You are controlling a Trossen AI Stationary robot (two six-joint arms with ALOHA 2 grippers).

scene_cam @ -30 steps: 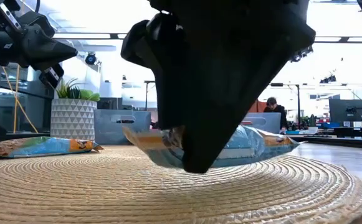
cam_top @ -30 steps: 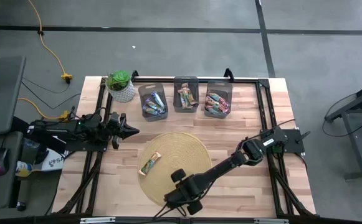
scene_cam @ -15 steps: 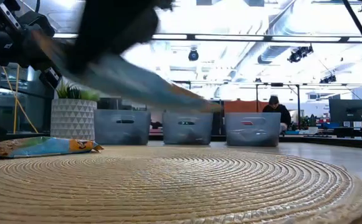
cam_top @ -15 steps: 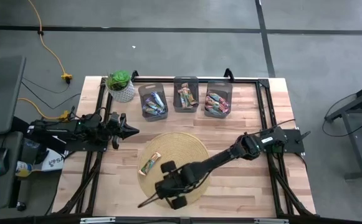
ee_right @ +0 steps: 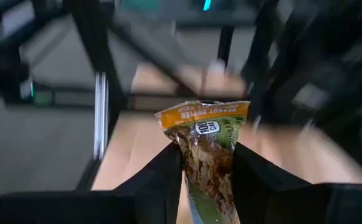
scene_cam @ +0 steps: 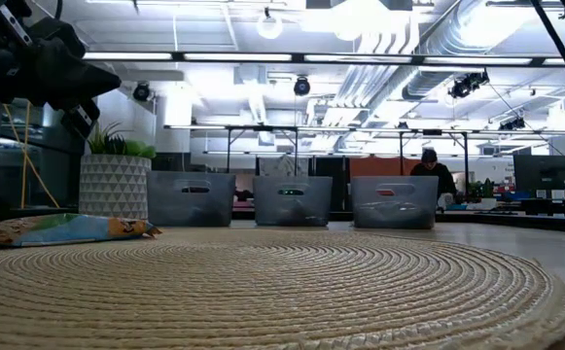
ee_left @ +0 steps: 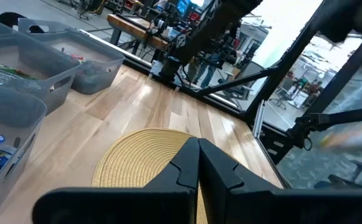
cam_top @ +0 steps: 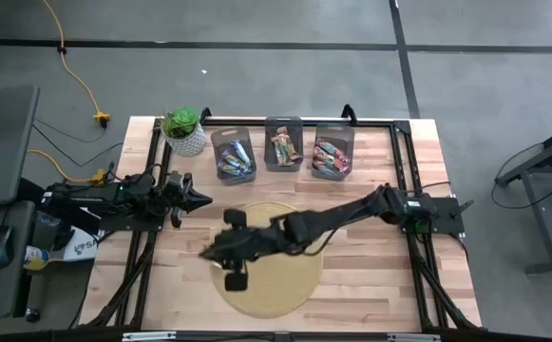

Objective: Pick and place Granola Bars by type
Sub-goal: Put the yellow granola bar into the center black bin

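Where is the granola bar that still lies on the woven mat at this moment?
In the low view, the granola bar lies flat at the far left edge of the woven mat, in front of the white plant pot.

Glossy foil-wrapped granola bar (ee_right: 207, 155), coarse woven straw mat (scene_cam: 263, 292), pale smooth wood table (cam_top: 371, 285), translucent grey plastic bins (cam_top: 283, 144)

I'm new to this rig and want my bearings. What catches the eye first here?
The right gripper holds a granola bar above the round straw mat, its arm stretched across mid-table. Behind stand three grey bins of sorted bars; the left gripper waits shut at the left edge.
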